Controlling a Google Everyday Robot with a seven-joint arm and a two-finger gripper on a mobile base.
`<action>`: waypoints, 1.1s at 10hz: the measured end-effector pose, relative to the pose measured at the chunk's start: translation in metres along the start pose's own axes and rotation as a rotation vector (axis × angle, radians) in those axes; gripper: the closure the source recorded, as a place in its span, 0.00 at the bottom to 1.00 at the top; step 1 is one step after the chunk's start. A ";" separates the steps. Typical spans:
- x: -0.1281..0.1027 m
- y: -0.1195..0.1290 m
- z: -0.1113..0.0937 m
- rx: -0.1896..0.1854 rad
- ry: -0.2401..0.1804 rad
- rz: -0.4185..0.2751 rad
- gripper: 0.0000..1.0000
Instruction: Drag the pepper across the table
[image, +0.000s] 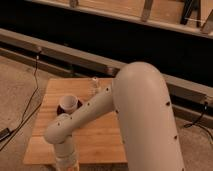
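Observation:
The light-brown wooden table (102, 137) fills the middle of the camera view. My white arm (95, 112) reaches from the right across it, down to the near left edge. The wrist (66, 159) ends at the bottom of the frame, just past the table's front edge. The gripper hangs below the wrist, cut off by the frame's lower edge, and it is shut. The pepper is hidden or out of view.
A white cup on a dark saucer (69, 104) stands at the table's left. A small clear bottle (94, 86) stands near the far edge. A black cable (31, 102) runs over the carpet at the left. A dark rail and wall (75, 55) lie behind the table.

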 end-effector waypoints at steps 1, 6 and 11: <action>0.002 0.004 0.002 0.002 0.005 -0.005 1.00; 0.015 0.029 0.012 0.020 0.038 -0.054 1.00; 0.027 0.063 0.029 0.063 0.096 -0.147 1.00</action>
